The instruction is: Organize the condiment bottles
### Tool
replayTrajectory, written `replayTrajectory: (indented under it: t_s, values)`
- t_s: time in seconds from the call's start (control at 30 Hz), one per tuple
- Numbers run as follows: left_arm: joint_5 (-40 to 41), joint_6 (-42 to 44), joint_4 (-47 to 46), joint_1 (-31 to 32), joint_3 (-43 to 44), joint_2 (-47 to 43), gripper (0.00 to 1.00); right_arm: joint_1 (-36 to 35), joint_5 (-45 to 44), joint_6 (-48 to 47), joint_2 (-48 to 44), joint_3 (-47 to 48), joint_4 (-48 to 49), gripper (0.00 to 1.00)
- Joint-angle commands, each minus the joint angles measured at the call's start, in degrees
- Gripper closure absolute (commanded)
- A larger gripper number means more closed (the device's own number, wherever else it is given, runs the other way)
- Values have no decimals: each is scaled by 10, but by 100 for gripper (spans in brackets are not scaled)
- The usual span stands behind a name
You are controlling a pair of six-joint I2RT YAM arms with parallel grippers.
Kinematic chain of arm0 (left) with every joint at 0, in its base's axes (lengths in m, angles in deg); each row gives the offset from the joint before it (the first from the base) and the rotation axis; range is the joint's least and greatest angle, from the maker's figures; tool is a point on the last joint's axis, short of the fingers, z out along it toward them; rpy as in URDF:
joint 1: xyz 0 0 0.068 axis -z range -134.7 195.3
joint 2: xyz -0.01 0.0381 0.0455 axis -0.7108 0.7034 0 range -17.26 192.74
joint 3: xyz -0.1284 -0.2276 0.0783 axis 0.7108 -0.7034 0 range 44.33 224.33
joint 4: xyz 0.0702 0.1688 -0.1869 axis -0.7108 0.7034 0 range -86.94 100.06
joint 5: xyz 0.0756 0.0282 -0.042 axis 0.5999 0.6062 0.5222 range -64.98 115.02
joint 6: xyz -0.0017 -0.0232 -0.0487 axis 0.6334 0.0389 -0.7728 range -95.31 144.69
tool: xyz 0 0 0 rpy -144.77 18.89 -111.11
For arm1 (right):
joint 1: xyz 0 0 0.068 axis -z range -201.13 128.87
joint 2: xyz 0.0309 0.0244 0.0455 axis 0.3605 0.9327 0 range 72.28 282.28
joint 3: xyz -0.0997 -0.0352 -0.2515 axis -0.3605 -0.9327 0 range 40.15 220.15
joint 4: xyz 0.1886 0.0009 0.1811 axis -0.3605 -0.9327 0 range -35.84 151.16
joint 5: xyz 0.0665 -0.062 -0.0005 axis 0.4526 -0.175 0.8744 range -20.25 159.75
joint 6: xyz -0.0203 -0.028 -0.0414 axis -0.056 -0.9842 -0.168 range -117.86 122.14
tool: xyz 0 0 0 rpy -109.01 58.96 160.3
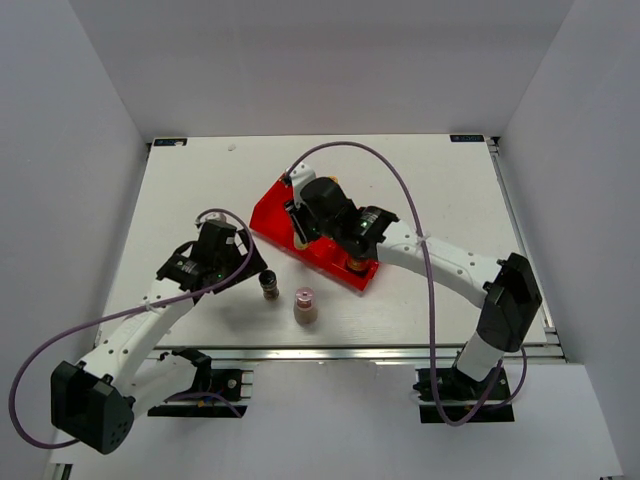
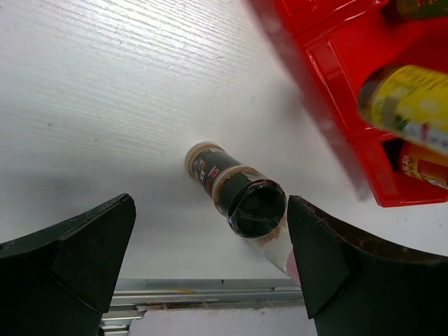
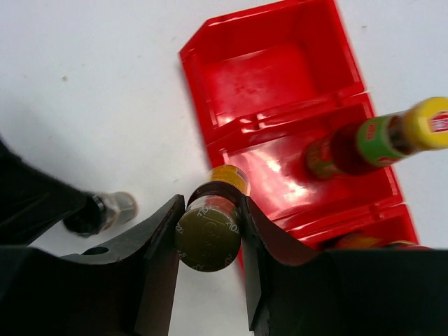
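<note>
The right hand (image 3: 210, 213) is pinching a yellow-labelled bottle (image 3: 208, 236) upright at the red tray's (image 3: 199, 91) long wall, not yet set down. The left hand (image 2: 210, 217) is hanging spread wide either side of the black-capped shaker (image 2: 241, 194), touching nothing. In the tray a yellow-capped bottle (image 3: 371, 136) is leaning in the middle compartment, a jar (image 2: 423, 164) is sitting in one end, and the other end is holding nothing. Shaker and pink-capped bottle (image 1: 304, 305) are standing on the worktop (image 1: 420, 170) near its front edge, with open room around them; I judge roughly half remaining

Tray end compartment (image 3: 269, 80) free (middle holds bottle (image 3: 371, 140)).
</note>
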Motion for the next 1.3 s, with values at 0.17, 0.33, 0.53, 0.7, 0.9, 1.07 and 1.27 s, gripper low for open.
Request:
replayTrajectory:
  t_s: [0.17,0.33,0.53,0.7,0.9,1.07,1.27]
  values:
    - [-12,25,-9,4,30,17,0,82,25,-12,17,60,22,79]
    - [-26,42,-7,4,37,20,0,113,71,-11,47,72,23,79]
    - [-38,47,-8,4,38,26,0,128,94,6,84,77,23,80]
    - [-50,48,-13,4,36,25,0,134,100,12,107,78,29,76]
    - [-56,48,-13,4,27,30,0,138,125,28,134,77,29,70]
    - [-64,50,-14,4,23,30,0,139,131,33,139,77,29,61]
    - [-63,59,-9,9,35,35,0,139,121,37,133,77,15,35]
